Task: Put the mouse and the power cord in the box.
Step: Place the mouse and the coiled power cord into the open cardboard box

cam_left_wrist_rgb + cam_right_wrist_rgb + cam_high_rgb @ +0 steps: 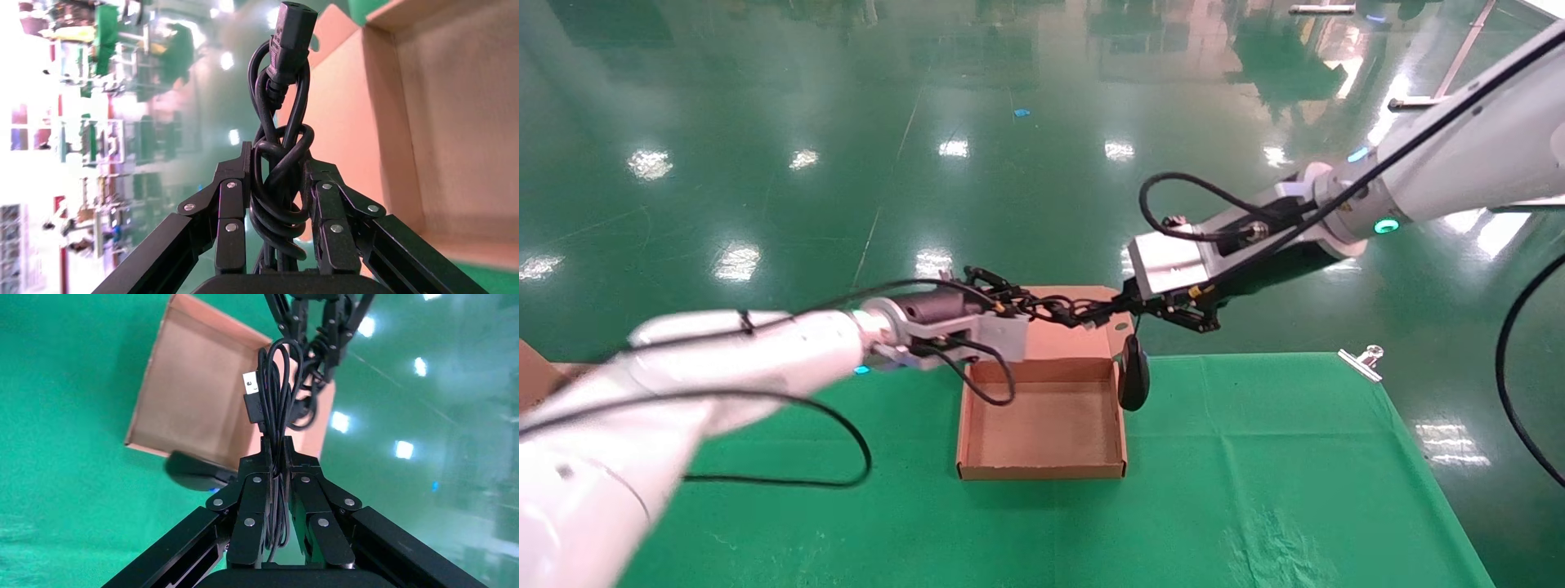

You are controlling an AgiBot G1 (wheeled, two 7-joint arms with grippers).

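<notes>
- Both claws are up over the far edge of the box (1042,425), tips nearly meeting; you hold nothing inside it yet.
- Your left claw (278,202) is clenched on the power cord (281,159), a knotted bundle whose long axis runs straight out from the claw, plug end leading toward the right arm.
- Your right claw (278,478) grips the mouse's thin coiled cable (273,386); the mouse (1134,373) dangles below, long axis near vertical, just outside the box's right wall above the green surface (1254,457).
- Watch that swing: lower now and the mouse probably lands on the wall or outside.
- Watch the close claws too; the cord and cable could snag together.
</notes>
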